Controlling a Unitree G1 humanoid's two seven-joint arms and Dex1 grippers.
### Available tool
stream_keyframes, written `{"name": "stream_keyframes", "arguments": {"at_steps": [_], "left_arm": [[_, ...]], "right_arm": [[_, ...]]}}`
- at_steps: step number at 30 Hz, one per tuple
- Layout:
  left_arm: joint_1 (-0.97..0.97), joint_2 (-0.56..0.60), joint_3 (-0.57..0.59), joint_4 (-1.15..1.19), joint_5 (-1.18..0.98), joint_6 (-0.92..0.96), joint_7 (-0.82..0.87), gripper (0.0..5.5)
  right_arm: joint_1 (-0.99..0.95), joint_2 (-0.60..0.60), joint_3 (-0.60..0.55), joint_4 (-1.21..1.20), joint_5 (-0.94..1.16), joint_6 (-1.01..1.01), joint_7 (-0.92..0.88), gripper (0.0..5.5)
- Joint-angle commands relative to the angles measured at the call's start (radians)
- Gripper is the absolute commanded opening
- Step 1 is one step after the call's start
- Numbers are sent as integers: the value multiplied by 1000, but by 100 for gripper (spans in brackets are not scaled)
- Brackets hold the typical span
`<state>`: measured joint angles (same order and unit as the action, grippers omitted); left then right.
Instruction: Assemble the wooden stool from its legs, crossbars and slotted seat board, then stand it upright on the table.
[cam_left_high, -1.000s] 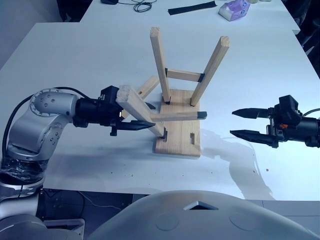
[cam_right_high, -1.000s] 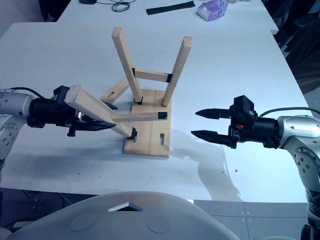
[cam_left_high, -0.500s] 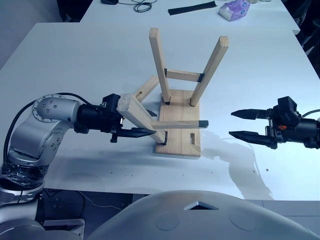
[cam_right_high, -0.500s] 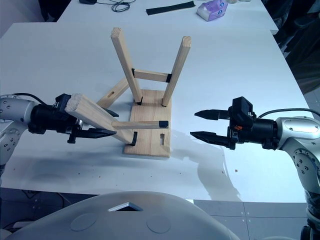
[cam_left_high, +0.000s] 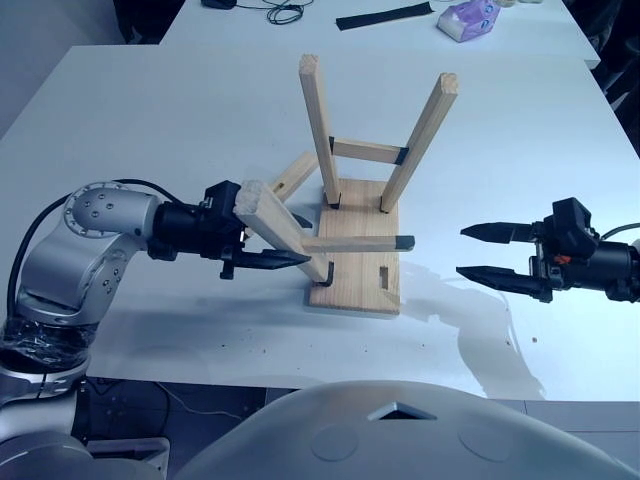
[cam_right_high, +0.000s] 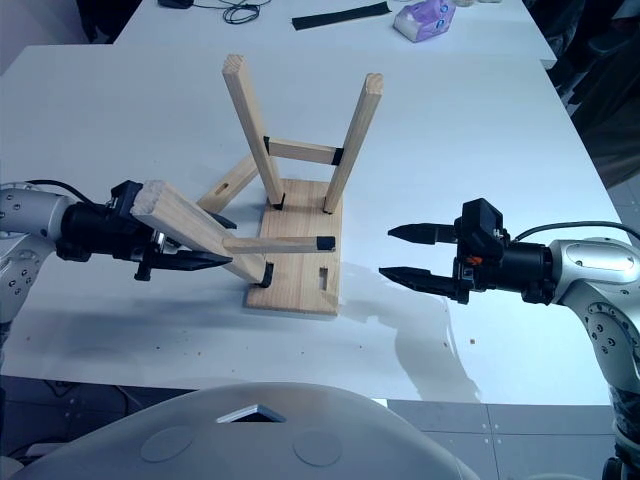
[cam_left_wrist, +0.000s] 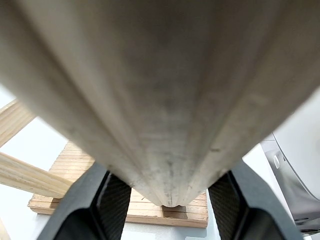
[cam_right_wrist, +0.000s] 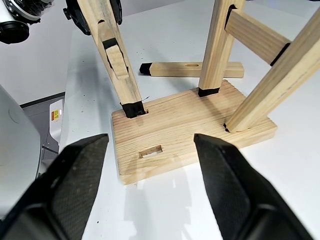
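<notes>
stool leg (cam_left_high: 285, 228) sits seemingly clamped in half-hidden left fingers (cam_left_high: 276, 261); right fingers (cam_left_high: 490, 231) apart.

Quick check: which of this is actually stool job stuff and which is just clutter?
Job:
- seat board
- standing legs and their crossbar
- tilted leg held in the left gripper, with its side crossbar
- loose leg lying on the table
- right gripper, open

Lying about, on the far table:
- purple pack
- black strip
- cables

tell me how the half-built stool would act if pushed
Probably stiff: solid wooden seat board. A high push on the tall upright legs might tip it. The tilted leg in the left pincer may pull loose.
</notes>
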<state>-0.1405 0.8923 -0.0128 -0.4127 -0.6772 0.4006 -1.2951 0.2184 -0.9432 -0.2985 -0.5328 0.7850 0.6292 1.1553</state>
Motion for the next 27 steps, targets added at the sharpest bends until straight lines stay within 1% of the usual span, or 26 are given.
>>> {"name": "stream_keyframes", "arguments": {"at_steps": [1,12,21,27], "left_arm": [[-23,-4,-18,10,42,-18,-5,212],[-51,-2,-27,18,68,-46,-26,212],[74,22,-81,8,160,-140,-68,212],[31,-2,-123,78,179,-119,-44,212]], "right_arm": [[-5,-3,-5,-8,7,0,-2,316],[-7,-2,0,-9,4,-3,1,316],[-9,-8,10,-8,-2,-8,9,316],[-4,-9,15,-14,-5,-8,9,316]]}}
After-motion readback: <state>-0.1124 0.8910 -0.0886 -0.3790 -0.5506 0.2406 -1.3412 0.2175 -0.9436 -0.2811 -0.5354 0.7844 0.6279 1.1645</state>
